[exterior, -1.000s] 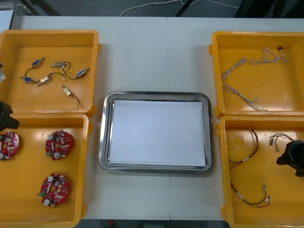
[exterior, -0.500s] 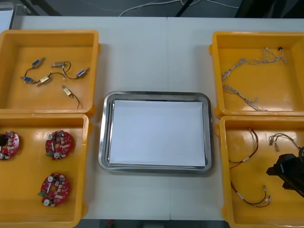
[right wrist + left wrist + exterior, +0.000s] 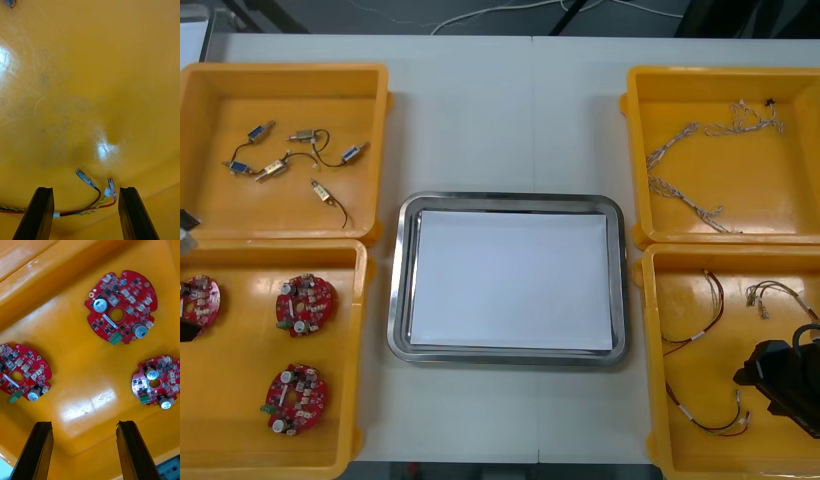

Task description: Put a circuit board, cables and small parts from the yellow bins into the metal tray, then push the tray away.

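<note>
Your right gripper (image 3: 770,382), black and two-fingered, sits at about 4 o'clock in the front view, its bulky black wrist trailing off toward 3 o'clock. Its fingers (image 3: 39,213) stand well apart, clamping nothing. Your left gripper (image 3: 84,424) is out at 9 o'clock, its black fingers (image 3: 129,450) likewise spread wide, gripping nothing.

table (image 3: 480,120): light, seam down the middle | floor (image 3: 330,14): dark, beyond far edge

We see one circuit board (image 3: 195,302) cut by the front view's edge; a red and yellow cable (image 3: 75,213) passes behind a right tool (image 3: 85,190) finger (image 3: 39,213).
</note>
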`<state>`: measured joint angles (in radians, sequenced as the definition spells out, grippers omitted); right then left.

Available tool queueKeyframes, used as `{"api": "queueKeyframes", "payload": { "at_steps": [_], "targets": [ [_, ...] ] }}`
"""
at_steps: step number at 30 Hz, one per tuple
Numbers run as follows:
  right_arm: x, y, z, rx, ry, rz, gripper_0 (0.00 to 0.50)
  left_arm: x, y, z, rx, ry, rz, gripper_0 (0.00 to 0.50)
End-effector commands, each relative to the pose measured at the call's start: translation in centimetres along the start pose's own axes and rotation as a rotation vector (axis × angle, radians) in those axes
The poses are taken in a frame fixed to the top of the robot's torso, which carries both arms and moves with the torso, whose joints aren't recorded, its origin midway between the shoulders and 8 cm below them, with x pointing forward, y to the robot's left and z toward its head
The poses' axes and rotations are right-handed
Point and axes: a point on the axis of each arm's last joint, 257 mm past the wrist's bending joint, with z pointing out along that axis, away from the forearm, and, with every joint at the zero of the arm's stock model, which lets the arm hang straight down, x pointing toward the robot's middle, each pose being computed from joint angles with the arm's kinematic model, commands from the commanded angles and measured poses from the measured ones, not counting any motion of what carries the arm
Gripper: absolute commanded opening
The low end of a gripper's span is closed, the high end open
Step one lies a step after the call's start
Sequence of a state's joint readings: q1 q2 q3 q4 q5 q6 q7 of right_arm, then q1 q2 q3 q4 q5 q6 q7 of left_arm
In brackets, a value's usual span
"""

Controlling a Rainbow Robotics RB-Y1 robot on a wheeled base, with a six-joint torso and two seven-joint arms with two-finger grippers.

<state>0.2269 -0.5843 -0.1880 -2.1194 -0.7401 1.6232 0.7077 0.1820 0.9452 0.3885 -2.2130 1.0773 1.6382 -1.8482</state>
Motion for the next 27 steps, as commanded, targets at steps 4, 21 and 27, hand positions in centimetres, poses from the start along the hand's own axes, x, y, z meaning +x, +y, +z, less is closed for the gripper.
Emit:
{"api": "queueKeyframes", "payload": {
  "at_steps": [4,21,27],
  "targets": [
    [1.6,0.1,2.2,0.030,-0.038,0.065,0.500,0.8,-1.1,0.2,0.017,-0.021,0.173,0.500],
    [2.6,0.0,3.4,0.010,-0.053,0.100,0.500,2.8,-3.1,2.8,0.047,-0.034,0.566,0.500],
    [2.8,-0.1,3.5,0.014,-0.052,0.099,0.500,3.4,-3.5,3.3,0.046,-0.047,0.713,0.500]
  ]
}}
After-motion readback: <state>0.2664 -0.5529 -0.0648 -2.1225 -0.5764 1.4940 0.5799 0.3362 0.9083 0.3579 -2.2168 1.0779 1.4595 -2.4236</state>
